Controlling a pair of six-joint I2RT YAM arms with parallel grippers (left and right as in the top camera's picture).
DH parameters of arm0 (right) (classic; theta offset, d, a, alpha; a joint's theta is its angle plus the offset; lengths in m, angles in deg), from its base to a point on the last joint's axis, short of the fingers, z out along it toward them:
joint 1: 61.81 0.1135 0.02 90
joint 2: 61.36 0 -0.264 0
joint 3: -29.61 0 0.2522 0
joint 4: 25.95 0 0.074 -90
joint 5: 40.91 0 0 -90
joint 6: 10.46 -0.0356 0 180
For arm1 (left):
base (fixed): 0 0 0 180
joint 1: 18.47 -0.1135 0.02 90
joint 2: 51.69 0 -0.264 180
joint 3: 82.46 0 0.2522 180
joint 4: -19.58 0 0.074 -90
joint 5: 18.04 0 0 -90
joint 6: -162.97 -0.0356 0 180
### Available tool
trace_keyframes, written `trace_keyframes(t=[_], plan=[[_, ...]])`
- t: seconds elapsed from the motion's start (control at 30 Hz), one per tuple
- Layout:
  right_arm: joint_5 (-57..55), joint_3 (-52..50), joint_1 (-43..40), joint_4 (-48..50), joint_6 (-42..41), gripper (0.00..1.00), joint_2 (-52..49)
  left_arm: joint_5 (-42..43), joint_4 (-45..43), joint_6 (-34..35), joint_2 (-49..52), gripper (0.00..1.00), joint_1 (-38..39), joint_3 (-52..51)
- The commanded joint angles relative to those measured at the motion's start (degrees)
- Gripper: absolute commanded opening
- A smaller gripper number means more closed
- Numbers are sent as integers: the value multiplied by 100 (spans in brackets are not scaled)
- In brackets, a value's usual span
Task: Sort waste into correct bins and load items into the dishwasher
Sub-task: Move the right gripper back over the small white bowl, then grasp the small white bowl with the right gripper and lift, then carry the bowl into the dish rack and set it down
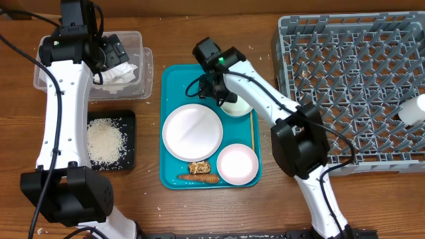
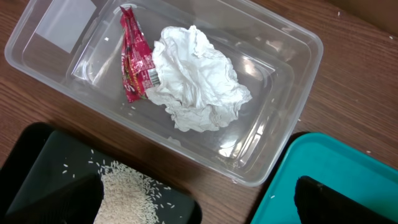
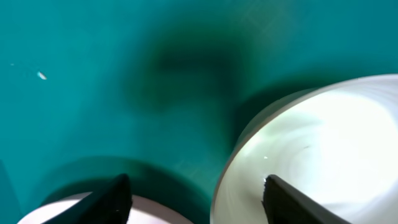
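On the teal tray [image 1: 171,119]: cup [image 1: 238,107] pickup.
Right hand [image 3: 199,196] open astride its rim (left hand [image 1: 114,52] open too); pinch, then lift.

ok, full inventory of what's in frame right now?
clear tub: 1, clear, table's left side
napkin: 1, white, crumpled, in the clear tub
wrapper: 1, red, in the clear tub beside the napkin
black tray: 1, black, next to the clear tub
rice: 1 pile, white, in the black tray
teal tray: 1, teal, table centre
large plate: 1, white, on the teal tray
smaller plate: 1, white, on the teal tray
small bowl: 1, white, on the teal tray
carrot: 1, orange, on the teal tray
brown lump: 1, brown, beside the carrot
dish rack: 1, grey, right
white object: 1, on the dish rack, cut off
left gripper: open, above the clear tub
right gripper: open, straddling the small bowl's rim
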Motion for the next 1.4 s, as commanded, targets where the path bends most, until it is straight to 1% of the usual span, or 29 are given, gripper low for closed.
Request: trace_keyframes(t=[0.0,0.03,0.1,0.23,0.27,0.37,0.5,0.67,0.77,0.8,0.87,0.97,1.03,1.07,1.13,1.23,1.37], plan=[[-278,37,-39,42,-166,54,-31,24,-4,96,-74,100,13,-17],[-282,37,-39,42,-166,47,-31,24,-4,96,-74,100,13,-17],[-256,37,-33,11,-164,29,-31,24,-4,96,-74,100,13,-17],[-11,44,-26,-4,-157,18,-28,24,-4,96,-74,100,13,-17],[24,133,-28,-68,-140,11,-20,24,-7,96,-74,100,13,-17],[24,503,-55,-380,-138,4,15,24,-7,96,-74,100,13,-17],[17,1384,-164,-1051,98,4,79,24,-4,96,-74,100,13,-17],[-68,2994,-535,-2100,404,4,155,24,-7,96,-74,100,13,-17],[-87,4000,-1047,-2704,514,4,166,24,-4,96,-74,100,13,-17],[-33,4489,-1464,-2922,695,4,166,24,-4,96,-74,100,13,-17],[186,4769,-1941,-2970,1016,4,168,24,-4,96,-74,100,13,-17],[1023,4835,-2837,-2846,1731,4,164,24,-4,96,-74,100,13,-17],[1622,4736,-3346,-2741,2013,4,144,24,-4,96,-74,100,13,-17],[2402,4625,-3821,-2592,2465,4,131,24,-7,96,-74,100,13,-17],[3377,4492,-4358,-2371,2911,4,98,24,-4,96,-74,100,13,-17],[4636,4207,-5088,-1963,3213,4,66,24,-7,96,-74,100,13,-17],[5582,3587,-5871,-1241,3300,4,61,24,-4,96,-74,100,13,-17]])
